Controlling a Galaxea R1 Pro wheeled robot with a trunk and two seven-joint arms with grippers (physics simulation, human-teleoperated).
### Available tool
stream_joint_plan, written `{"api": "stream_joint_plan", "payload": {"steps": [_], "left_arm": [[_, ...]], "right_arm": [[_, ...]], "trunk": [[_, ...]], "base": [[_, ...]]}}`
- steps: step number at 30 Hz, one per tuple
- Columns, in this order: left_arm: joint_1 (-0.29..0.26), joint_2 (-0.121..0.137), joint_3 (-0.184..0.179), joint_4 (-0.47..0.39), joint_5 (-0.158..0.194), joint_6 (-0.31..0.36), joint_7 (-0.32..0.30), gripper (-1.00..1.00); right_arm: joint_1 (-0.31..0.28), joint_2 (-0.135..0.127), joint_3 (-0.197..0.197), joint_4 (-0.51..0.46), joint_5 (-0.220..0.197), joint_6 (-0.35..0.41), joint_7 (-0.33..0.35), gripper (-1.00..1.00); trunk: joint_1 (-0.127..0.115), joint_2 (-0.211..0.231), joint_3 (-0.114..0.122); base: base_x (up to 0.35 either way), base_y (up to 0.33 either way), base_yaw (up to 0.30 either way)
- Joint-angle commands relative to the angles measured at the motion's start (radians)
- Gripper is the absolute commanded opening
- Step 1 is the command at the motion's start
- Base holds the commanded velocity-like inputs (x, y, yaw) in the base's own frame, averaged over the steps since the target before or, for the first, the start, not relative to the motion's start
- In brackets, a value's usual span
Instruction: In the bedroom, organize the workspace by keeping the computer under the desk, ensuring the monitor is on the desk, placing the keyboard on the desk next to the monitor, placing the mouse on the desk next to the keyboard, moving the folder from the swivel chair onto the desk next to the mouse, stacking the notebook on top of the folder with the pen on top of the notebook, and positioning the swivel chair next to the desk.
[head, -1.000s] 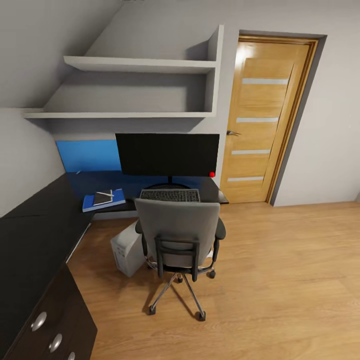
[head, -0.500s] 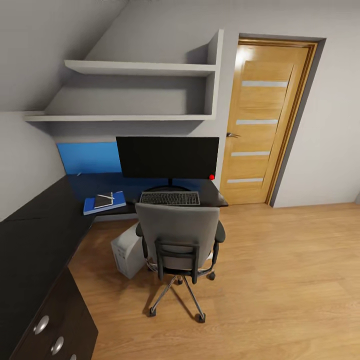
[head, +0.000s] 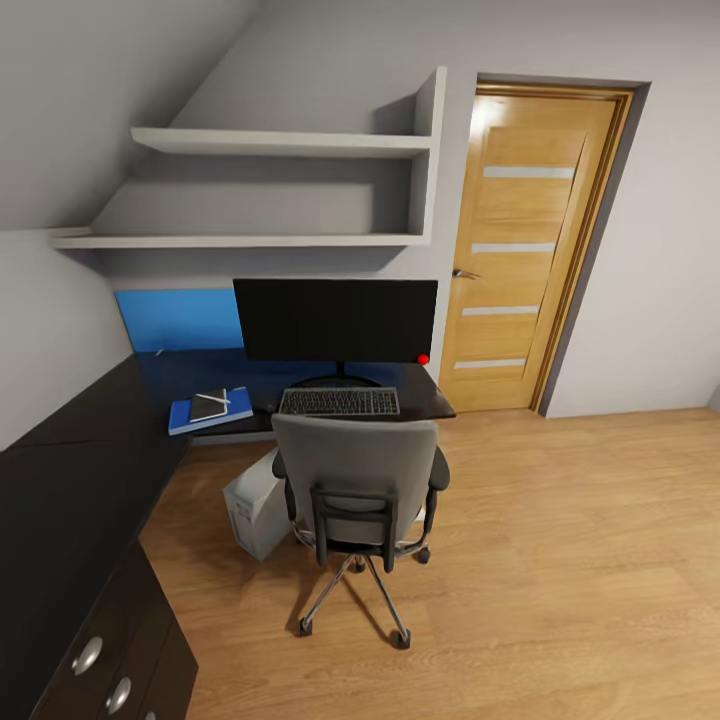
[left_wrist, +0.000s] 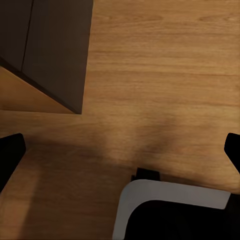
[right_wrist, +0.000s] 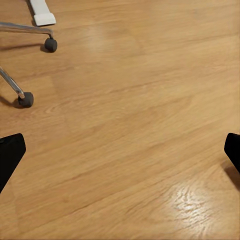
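Observation:
In the head view the monitor stands on the black desk with the keyboard in front of it. To their left the blue folder lies on the desk, with the dark notebook on it and the pen on the notebook. The swivel chair faces the keyboard, close to the desk's edge. The grey computer stands on the floor beside it, below the desk edge. The mouse is hidden. My left gripper and right gripper hang open over bare floor.
A wooden door is shut right of the desk. Two wall shelves hang above the monitor. The drawer unit is at the near left. Chair castors show in the right wrist view. Open wood floor lies to the right.
The whole head view has shifted a little, with shelves and desk lower in the picture, so the camera has moved. Nothing on the desk or floor has moved.

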Motion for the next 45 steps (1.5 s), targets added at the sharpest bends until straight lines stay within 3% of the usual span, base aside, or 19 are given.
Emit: {"api": "stream_joint_plan", "payload": {"steps": [1, 13, 38, 41, 45], "left_arm": [[0.000, 0.000, -0.008, -0.001, 0.006, -0.002, 0.002, 1.00], [0.000, 0.004, -0.016, -0.001, -0.006, 0.004, -0.005, 1.00], [0.000, 0.023, -0.004, -0.001, 0.003, -0.002, -0.007, 1.00], [0.000, 0.033, -0.003, -0.001, 0.008, -0.001, -0.026, 1.00], [0.000, 0.049, -0.003, -0.001, 0.057, 0.001, -0.086, 1.00]], "right_arm": [[-0.001, 0.000, 0.008, 0.001, 0.001, -0.001, -0.009, 1.00], [-0.001, 0.002, 0.010, 0.001, 0.000, -0.001, -0.008, 1.00], [0.000, 0.003, 0.010, 0.001, 0.001, -0.001, -0.008, 1.00], [0.000, 0.003, 0.010, 0.001, 0.001, -0.001, -0.008, 1.00], [-0.001, 0.003, 0.010, 0.001, 0.001, -0.001, -0.008, 1.00]], "trunk": [[-0.004, 0.007, 0.002], [-0.050, 0.091, 0.040], [-0.146, 0.266, 0.118], [-0.157, 0.287, 0.128], [-0.169, 0.308, 0.137]], "base": [[0.000, 0.000, 0.000], [0.000, 0.000, 0.000], [0.000, 0.000, 0.000], [0.000, 0.000, 0.000], [0.000, 0.000, 0.000]]}}
